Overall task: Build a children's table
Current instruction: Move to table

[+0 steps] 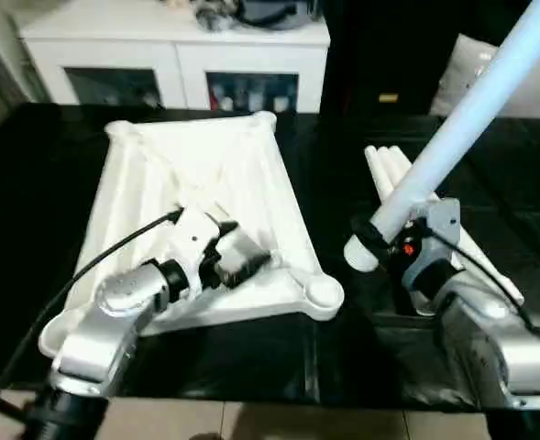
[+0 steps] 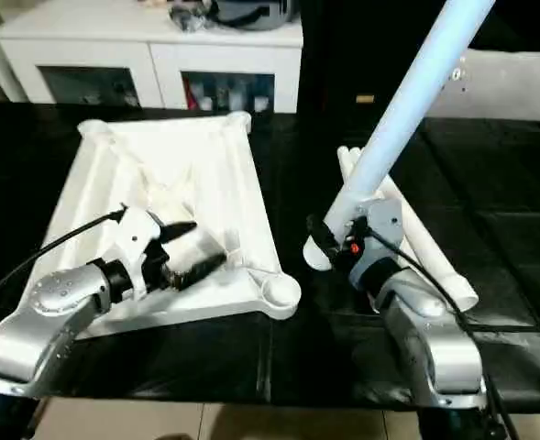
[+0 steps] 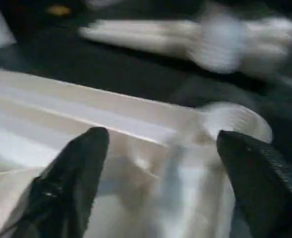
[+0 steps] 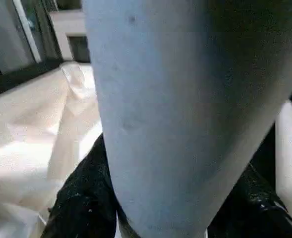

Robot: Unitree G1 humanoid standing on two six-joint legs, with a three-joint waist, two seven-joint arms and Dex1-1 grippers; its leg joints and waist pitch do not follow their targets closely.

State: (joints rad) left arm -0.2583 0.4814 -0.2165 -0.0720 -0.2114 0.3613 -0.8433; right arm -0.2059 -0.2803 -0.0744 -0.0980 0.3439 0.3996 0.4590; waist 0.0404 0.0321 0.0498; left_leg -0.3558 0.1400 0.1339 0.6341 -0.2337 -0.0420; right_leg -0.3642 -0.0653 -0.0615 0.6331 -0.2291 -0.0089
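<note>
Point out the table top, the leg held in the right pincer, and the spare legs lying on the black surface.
table top [image 1: 251, 165]: left eye view, ribbed underside near far edge.
held leg [image 1: 476, 105]: left eye view, mid shaft.
right pincer [image 1: 380, 236]: left eye view, around the leg's thick end.
spare legs [image 2: 425, 243]: right eye view, shafts.

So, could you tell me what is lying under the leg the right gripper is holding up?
Under the raised leg in the right gripper, spare white legs lie on the black surface; their middles are partly hidden by the arm.

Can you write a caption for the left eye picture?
Right tool holds a table leg beside the upside-down tabletop.
</note>
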